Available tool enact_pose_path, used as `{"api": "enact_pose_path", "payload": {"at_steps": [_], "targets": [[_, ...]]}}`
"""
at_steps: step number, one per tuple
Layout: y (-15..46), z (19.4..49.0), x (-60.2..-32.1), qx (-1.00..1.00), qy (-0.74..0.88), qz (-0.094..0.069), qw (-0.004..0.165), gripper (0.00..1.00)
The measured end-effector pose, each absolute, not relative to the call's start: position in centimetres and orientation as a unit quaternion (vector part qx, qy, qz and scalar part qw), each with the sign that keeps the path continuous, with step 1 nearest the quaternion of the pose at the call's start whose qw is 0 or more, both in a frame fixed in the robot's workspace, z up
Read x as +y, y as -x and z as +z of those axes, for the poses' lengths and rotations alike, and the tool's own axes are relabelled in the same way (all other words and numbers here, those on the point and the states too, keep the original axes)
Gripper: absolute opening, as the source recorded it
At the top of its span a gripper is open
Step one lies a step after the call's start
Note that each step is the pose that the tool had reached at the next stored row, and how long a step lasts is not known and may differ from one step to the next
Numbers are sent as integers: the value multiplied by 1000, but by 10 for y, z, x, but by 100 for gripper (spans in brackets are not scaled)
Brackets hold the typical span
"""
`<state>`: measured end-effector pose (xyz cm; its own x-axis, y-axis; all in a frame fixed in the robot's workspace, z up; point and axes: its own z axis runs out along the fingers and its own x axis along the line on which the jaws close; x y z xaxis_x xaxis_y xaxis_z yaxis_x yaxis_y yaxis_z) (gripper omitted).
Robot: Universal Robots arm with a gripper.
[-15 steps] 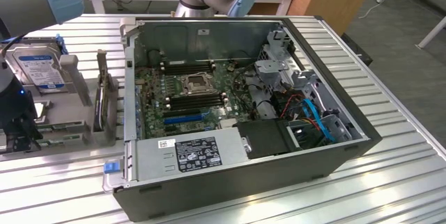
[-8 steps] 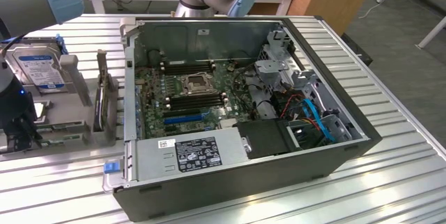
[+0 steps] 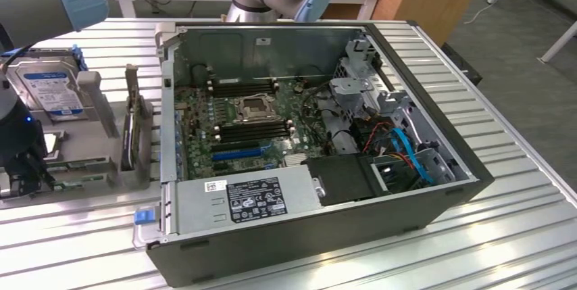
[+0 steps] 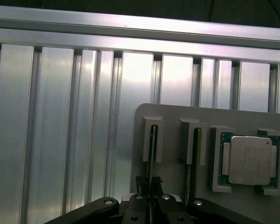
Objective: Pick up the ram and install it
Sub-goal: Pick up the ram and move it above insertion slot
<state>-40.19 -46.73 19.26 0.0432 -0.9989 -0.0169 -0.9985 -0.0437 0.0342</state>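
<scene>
The ram (image 4: 152, 151) stands on edge in a slot of a grey holder (image 4: 177, 114), seen as a thin dark strip. My gripper (image 4: 150, 207) has come down over it, one finger on each side, pressed in against the stick's upper edge while it stays in the slot. In the exterior view my gripper (image 3: 27, 172) hangs low over the holder (image 3: 90, 168) at that view's left, beside the open computer case (image 3: 315, 226). The motherboard's memory slots (image 3: 257, 131) lie inside the case, near the processor socket.
A second stick (image 4: 194, 154) stands in the neighbouring slot, and a square silver processor (image 4: 249, 160) lies in a recess beside it. A blue-labelled hard drive (image 3: 50, 90) stands at the back of the holder. Everything rests on a slatted aluminium table (image 3: 514, 236).
</scene>
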Motion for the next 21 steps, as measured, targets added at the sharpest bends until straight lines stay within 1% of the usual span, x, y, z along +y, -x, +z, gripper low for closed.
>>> {"api": "enact_pose_path", "payload": {"at_steps": [8,21], "targets": [[402,193,-467,-691,-722,-18,7,13],[402,252,-467,-691,-723,-18,7,13]]}}
